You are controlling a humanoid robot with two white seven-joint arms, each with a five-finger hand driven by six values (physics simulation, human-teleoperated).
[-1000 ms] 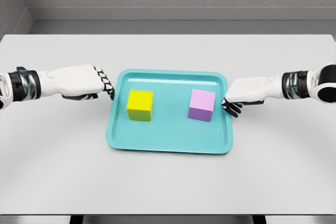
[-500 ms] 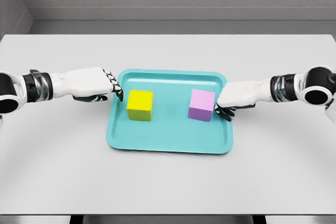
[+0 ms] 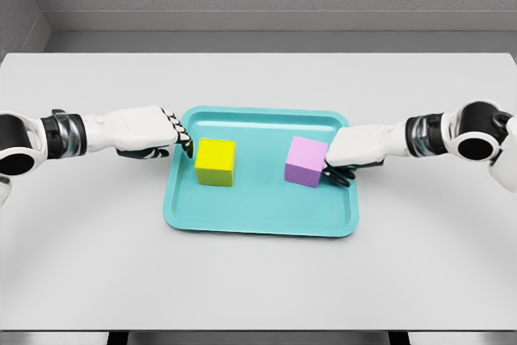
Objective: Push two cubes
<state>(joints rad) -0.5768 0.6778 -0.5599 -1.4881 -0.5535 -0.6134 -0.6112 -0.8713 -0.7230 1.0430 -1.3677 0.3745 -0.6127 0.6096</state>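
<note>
Both stiff, probably light cubes sit in the teal tray (image 3: pixel 260 225), yellow cube (image 3: pixel 215 162) at 9 o'clock and pink cube (image 3: pixel 306 162) at 3, best pushed flat on their outer faces, where the curled, empty left hand (image 3: pixel 153 129) and right hand (image 3: pixel 354 151) press

Bright, even, diffuse simulator lighting, no glare. Soft faint shadows under the tray (image 3: pixel 260 230) and arms on the surface (image 3: pixel 258 280). Sharp throughout, no blur, no visible edge distortion.
</note>
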